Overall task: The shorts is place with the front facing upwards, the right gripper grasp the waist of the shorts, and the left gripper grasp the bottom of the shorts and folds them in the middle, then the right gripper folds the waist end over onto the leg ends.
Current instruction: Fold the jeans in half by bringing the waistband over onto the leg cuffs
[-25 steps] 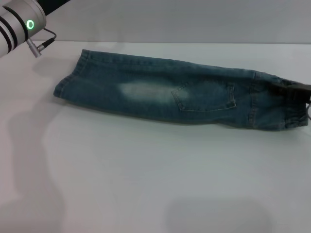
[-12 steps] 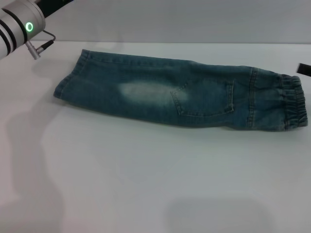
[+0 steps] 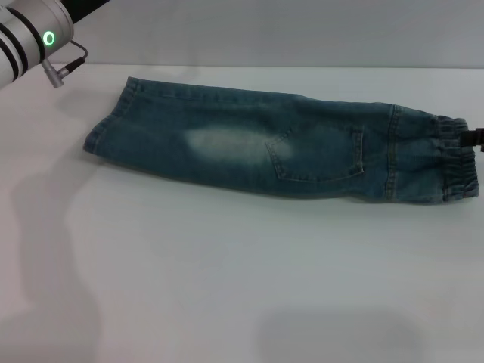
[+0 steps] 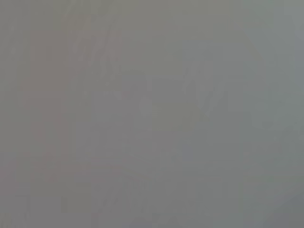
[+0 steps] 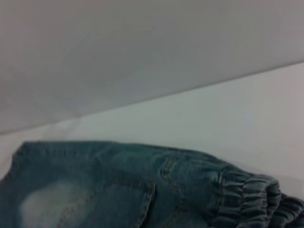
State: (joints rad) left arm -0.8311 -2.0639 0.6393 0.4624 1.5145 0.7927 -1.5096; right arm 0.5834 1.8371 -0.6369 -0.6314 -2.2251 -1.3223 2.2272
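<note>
- Shorts (image 3: 280,147) of blue-green denim lie flat on the white worktop (image 3: 227,287), already folded lengthwise into one long narrow strip running from the robot's left to its right.
- Leg ends (image 3: 106,125), the straight stitched hems, sit at the left end of the strip, angled slightly toward the far edge of the worktop.
- A pale faded patch (image 3: 227,146) shows near the middle, with a stitched pocket (image 3: 318,155) just to its right.
- The gathered elastic waist (image 3: 457,159) forms the right end, its ruffles also plain in the right wrist view (image 5: 247,194).
- The right gripper (image 3: 478,139) shows only as a small black tip at the picture's right edge, right at the waistband; I cannot tell whether it is open or closed, or whether it touches the cloth.
- The left arm (image 3: 30,38), silver-white with black rings and a green light, hangs over the far left corner, well apart from the hems; the left gripper itself is out of sight.
</note>
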